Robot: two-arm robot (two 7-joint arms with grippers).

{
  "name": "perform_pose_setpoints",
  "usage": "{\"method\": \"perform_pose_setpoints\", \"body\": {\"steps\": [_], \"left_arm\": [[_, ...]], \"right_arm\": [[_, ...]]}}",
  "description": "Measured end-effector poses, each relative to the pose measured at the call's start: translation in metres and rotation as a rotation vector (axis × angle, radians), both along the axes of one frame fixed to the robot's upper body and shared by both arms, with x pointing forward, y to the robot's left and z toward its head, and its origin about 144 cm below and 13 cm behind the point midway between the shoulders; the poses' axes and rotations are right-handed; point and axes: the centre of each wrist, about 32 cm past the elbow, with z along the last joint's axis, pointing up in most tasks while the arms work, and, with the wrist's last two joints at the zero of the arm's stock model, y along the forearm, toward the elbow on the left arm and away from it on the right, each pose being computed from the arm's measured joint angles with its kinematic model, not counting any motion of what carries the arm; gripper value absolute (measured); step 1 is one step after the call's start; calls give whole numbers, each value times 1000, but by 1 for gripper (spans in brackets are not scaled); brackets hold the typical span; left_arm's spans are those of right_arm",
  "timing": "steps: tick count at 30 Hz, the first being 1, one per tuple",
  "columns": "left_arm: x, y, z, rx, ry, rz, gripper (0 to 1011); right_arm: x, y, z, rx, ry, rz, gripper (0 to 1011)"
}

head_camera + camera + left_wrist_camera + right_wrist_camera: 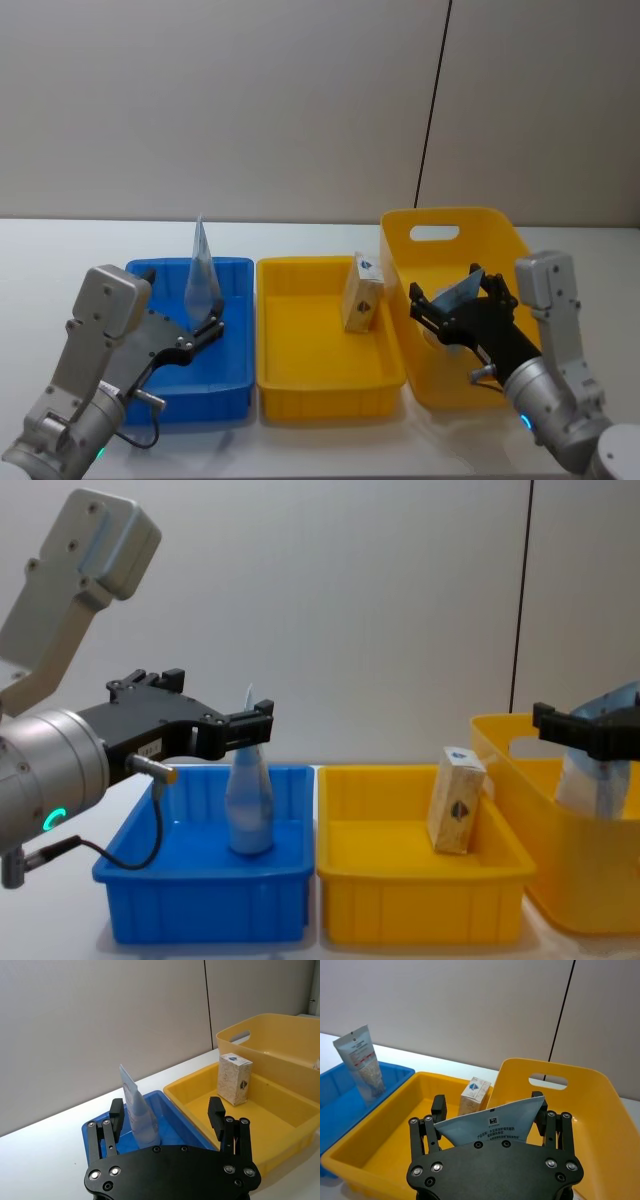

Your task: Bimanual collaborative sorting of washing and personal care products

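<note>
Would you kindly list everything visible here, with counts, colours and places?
Squeeze tubes: two, pale blue; one upright in the blue bin, one over the tall yellow bin.
Box: one, tan with a blue mark, standing in the shallow yellow bin.
Blue bin: one, on the left.
Shallow yellow bin: one, in the middle.
Tall yellow bin: one, on the right.
Table: one, white.
Left gripper: black, open around the upright tube.
Right gripper: black, open around its tube.

A lab-like test bench: bare white table [40,250], plain grey wall [250,100].
</note>
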Motion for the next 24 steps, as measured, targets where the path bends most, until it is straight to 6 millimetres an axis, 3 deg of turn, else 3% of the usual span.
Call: {"method": "perform_pose_setpoints", "body": {"steps": [24], "left_arm": [[0,0,0,0,0,0,1001]], "right_arm": [[-66,12,11,54,-3,-4,1000]]}}
